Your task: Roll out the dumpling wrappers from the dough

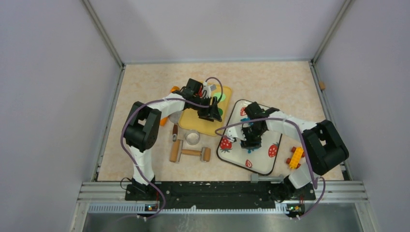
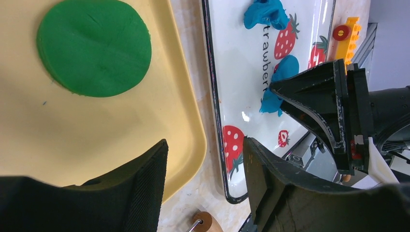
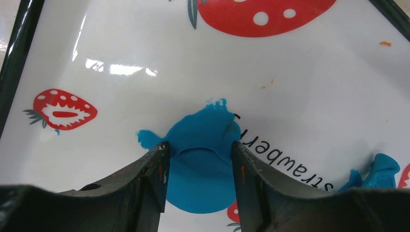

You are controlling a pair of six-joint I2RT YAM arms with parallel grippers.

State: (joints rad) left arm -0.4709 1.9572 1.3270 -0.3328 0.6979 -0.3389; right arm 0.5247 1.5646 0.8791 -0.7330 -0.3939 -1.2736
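On the white strawberry tray (image 3: 145, 53) lies a thin round blue dumpling wrapper (image 3: 200, 186), with ragged blue dough (image 3: 210, 123) joined to its far edge. My right gripper (image 3: 199, 145) is down on the tray, and its two fingers press the wrapper's left and right edges, so it buckles a little between them. More dough scraps (image 3: 379, 169) lie behind the wrapper; in the left wrist view they show as a lump (image 2: 265, 13). My left gripper (image 2: 204, 145) hangs open and holds nothing, over the gap between the yellow tray (image 2: 159, 121) and the strawberry tray (image 2: 241, 63).
A green disc (image 2: 93, 46) lies flat on the yellow tray. A wooden rolling pin (image 1: 190, 152) and a round metal cutter (image 1: 192, 137) sit in front of that tray. A yellow and red toy block (image 1: 296, 157) lies right of the strawberry tray.
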